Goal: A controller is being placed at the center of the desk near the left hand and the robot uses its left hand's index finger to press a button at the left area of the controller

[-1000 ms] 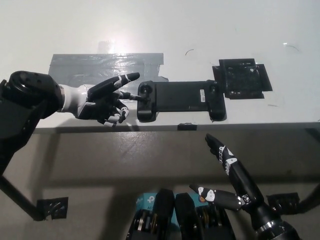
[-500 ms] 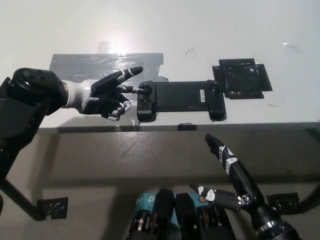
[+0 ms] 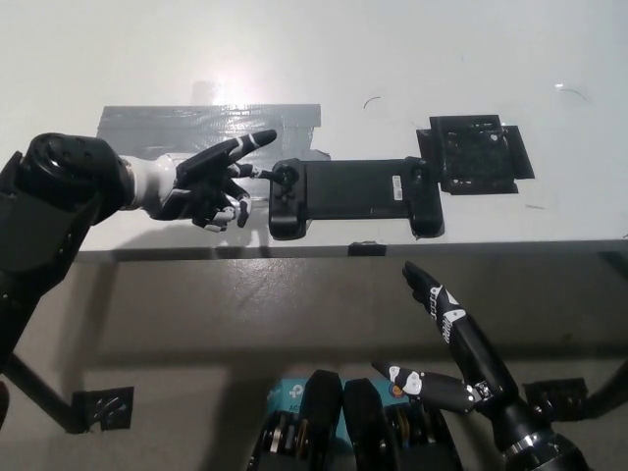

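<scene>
A black controller (image 3: 353, 194) lies flat across the middle of the white desk (image 3: 392, 59), close to its front edge. My left hand (image 3: 208, 184) hovers just left of it, thumb and one finger extended, the others curled, and holding nothing. One extended finger reaches toward the small stick on the controller's left end (image 3: 286, 177), its tip at or just short of it. My black right hand (image 3: 446, 339) rests below the desk edge at the lower right, open with fingers apart.
A strip of grey tape (image 3: 206, 123) lies on the desk behind my left hand. A black square pad (image 3: 476, 153) sits to the right of the controller. A small black clip (image 3: 366, 248) sits on the desk's front edge.
My left hand moved toward the controller's left end, then drew back slightly to the left. The controller and my right hand stayed put.
</scene>
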Controlling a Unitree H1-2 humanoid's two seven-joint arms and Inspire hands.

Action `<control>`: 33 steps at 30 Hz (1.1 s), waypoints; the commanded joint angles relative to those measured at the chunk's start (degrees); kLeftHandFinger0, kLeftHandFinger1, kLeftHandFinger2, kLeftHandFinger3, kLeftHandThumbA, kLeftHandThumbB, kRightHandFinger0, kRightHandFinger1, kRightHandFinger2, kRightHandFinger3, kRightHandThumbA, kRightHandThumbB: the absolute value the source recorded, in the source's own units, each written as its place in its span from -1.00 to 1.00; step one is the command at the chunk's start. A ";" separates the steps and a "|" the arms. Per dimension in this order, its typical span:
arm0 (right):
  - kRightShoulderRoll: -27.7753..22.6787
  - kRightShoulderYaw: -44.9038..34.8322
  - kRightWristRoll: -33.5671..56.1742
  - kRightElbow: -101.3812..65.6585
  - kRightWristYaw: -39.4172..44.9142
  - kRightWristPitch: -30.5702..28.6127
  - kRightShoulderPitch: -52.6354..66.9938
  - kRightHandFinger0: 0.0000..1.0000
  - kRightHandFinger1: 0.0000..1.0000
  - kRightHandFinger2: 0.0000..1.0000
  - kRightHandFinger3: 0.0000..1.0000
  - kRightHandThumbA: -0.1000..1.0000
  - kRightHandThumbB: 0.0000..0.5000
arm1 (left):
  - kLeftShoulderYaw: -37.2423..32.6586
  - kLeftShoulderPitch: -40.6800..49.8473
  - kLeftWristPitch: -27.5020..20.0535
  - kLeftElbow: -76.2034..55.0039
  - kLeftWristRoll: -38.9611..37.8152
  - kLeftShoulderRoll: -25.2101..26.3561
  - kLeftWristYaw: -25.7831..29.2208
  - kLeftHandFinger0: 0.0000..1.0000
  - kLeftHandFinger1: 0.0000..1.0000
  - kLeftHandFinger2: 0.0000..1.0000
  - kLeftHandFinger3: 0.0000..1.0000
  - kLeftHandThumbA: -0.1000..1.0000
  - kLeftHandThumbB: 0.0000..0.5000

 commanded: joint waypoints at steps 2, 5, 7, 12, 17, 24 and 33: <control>-0.27 -0.27 0.34 -1.30 0.60 -0.73 -1.37 1.00 1.00 1.00 1.00 0.68 0.12 | 1.05 -1.97 0.76 -1.43 2.71 -0.13 1.26 -1.00 -1.00 -0.40 1.00 1.00 0.74; -0.32 -0.29 0.21 -1.38 0.56 -0.52 -1.41 1.00 1.00 1.00 1.00 0.68 0.13 | 1.46 -1.76 0.77 -0.74 2.52 -0.66 1.18 -1.00 -1.00 -0.49 1.00 1.00 0.78; -0.36 -0.28 0.26 -1.39 0.65 -0.46 -1.51 1.00 1.00 1.00 1.00 0.68 0.12 | 1.38 -1.64 0.77 -0.84 2.82 -0.70 1.06 -1.00 -1.00 -0.50 1.00 1.00 0.80; -0.38 -0.28 0.10 -1.39 0.60 -0.58 -1.63 1.00 1.00 1.00 1.00 0.69 0.13 | 1.48 -1.22 0.77 -0.89 2.85 -1.21 0.81 -1.00 -1.00 -0.79 1.00 1.00 0.80; -0.27 -0.29 0.11 -1.42 0.53 -0.42 -1.62 1.00 1.00 1.00 1.00 0.68 0.14 | 1.45 -0.40 0.77 -1.54 3.38 -1.74 0.68 -1.00 -1.00 -0.92 1.00 1.00 0.77; -0.34 -0.27 0.01 -1.54 0.58 -0.40 -1.81 1.00 1.00 1.00 1.00 0.69 0.16 | 1.81 0.09 0.77 -1.68 3.92 -2.38 0.75 -1.00 -1.00 -1.00 1.00 1.00 0.73; -0.37 -0.25 0.18 -1.36 0.66 -1.13 -1.86 1.00 1.00 1.00 1.00 0.65 0.08 | 2.13 0.78 0.77 -1.03 4.54 -2.52 0.08 -1.00 -1.00 -0.94 1.00 1.00 0.77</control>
